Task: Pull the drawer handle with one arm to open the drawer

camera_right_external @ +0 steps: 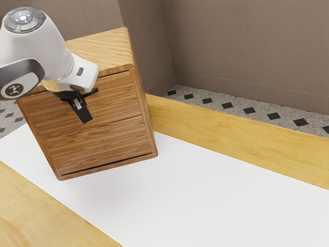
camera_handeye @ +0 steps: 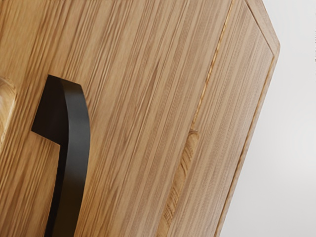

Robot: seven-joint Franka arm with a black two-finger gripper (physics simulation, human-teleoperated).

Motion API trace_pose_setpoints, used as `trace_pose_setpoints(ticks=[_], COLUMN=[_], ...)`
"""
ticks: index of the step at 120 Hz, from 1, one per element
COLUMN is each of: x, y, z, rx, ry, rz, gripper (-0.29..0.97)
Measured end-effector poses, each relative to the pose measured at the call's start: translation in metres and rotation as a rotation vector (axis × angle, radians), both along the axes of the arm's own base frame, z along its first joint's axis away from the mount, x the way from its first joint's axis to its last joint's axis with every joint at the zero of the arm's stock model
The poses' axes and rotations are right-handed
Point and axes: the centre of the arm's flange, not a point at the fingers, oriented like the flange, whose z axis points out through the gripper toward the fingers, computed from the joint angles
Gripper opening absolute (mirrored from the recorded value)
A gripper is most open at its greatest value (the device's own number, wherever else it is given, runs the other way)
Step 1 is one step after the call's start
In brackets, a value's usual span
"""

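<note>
A wooden cabinet with two stacked drawer fronts stands on the white table, tilted in the exterior view. My gripper hangs in front of the upper drawer front, close to its face. It is open: one black finger shows its grey pad with nothing pressed against it. In the wrist view the drawer's black curved handle stands out from the wood grain, just off to the side of my hand, with nothing holding it. Both drawer fronts sit flush with the cabinet.
The white tabletop stretches to the exterior view's right of the cabinet, bordered by wooden rails. A brown wall and a speckled tiled floor lie behind. The arm's white body covers the cabinet's upper left corner.
</note>
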Motion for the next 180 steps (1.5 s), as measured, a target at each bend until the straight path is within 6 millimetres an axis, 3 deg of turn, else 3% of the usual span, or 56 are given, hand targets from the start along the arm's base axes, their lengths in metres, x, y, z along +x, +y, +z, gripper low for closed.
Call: trace_pose_setpoints(ticks=[75,137,180], x=[-0.004,-0.005,-0.024], y=[-0.010,-0.036,-0.043], z=[-0.008,-0.010,-0.011], rx=[0.010,0.040,0.056], ry=[0.012,0.016,0.013], rz=[-0.005,-0.019,-0.005], gripper=[0.63,0.57,0.58])
